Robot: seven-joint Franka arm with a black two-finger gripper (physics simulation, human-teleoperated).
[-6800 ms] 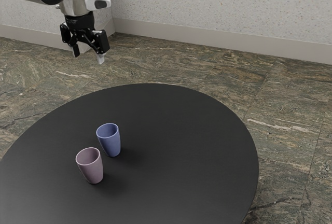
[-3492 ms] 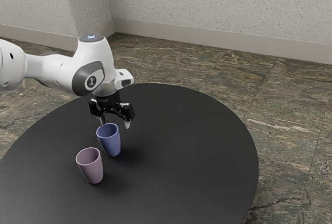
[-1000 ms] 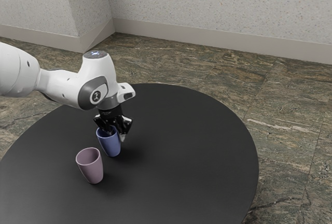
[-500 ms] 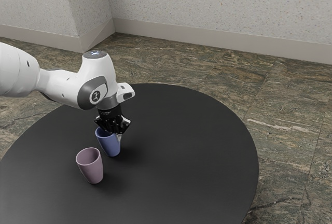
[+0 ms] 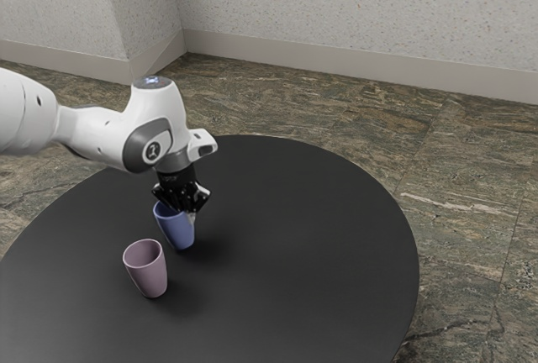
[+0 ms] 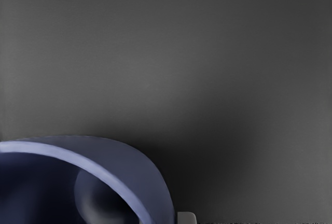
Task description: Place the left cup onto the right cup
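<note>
exterior view: gripper (image 5: pixel 181 205) pinched narrow on rim wall of blue cup (image 5: pixel 175 230); blue cup upright, base apparently barely off black table (image 5: pixel 319 237). pink cup (image 5: pixel 145 268) upright, mouth up, near, toward exterior view's left and closer to camera than jaws. long axis of blue cup about vertical; likely needs no righting above pink cup. wrist view: blue rim just under hand. count: two cups, one gripper.
</note>
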